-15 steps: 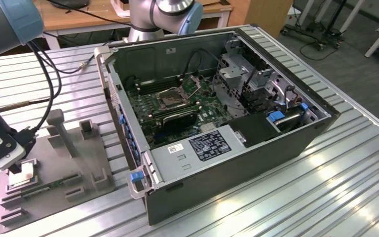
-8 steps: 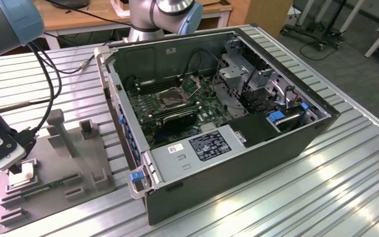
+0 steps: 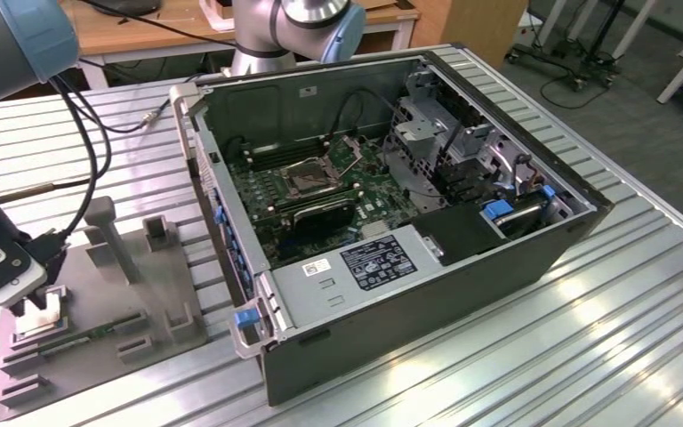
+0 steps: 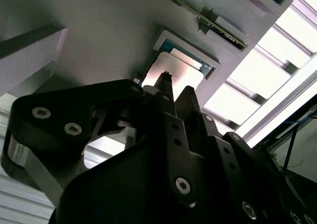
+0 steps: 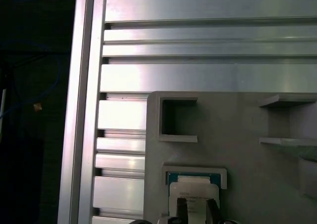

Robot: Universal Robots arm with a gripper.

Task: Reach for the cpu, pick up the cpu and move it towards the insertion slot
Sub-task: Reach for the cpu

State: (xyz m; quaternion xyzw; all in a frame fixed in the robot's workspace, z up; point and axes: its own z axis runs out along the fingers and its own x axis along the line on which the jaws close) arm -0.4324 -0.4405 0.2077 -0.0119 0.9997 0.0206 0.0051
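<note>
Hovering at the exterior view's left, the gripper (image 3: pixel 40 307) is low over a grey fixture (image 3: pixel 152 302) that lies on the slatted metal surface (image 3: pixel 532 356), just beside an open computer case (image 3: pixel 354 285). In the second wrist view the cpu (image 4: pixel 182 69) lies flat in a shallow square recess of the fixture (image 4: pixel 99 35) (pale metal top up, a greenish edge showing along one side). The gripper (image 4: pixel 174 83) points straight at it. Its jaws are parted by a narrow gap and hold nothing. Their tips are right at the chip, but whether they touch it cannot be told. The first wrist view shows the same cpu (image 5: pixel 190 187) in its recess, with the gripper (image 5: pixel 195 210) over its near part. The insertion slot (image 3: pixel 309 178), a silver frame with a dark centre, sits on the board inside the case, well apart from the gripper.
</note>
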